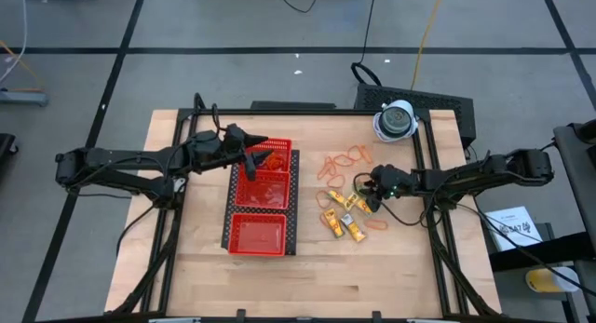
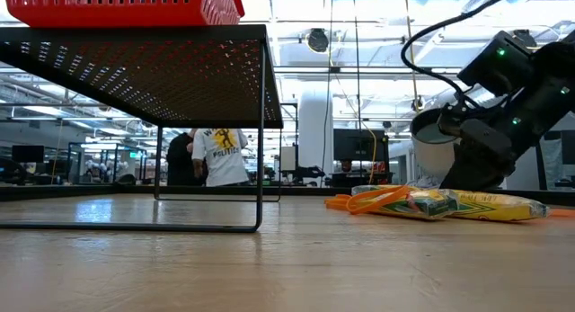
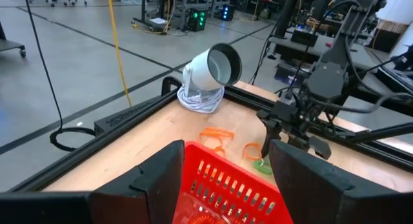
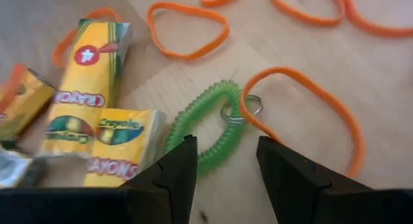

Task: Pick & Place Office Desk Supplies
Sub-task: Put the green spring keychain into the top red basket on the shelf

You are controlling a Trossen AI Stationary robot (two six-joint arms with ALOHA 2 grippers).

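Observation:
Orange rubber bands [image 1: 345, 163] and yellow crayon packs [image 1: 340, 221] lie flat on the wooden table, right of the red mesh tray [image 1: 237, 235]. A green coil loop [image 4: 206, 130] with a small metal ring lies among them. My right gripper [image 4: 226, 166] is open, tilted down, with its fingertips just short of the coil and touching nothing that I can see. It also shows in the high view [image 1: 371, 186]. My left gripper [image 3: 226, 166] hovers open over the tray's far compartment with nothing between its fingers. An orange coil [image 3: 200, 217] lies in that compartment.
A white dome-like camera [image 1: 396, 120] with a coiled cable stands at the far right corner. The tray sits on a black perforated stand [image 2: 135, 69]. Black frame rails [image 1: 430, 202] run along the table's sides. Bare wood lies along the near edge.

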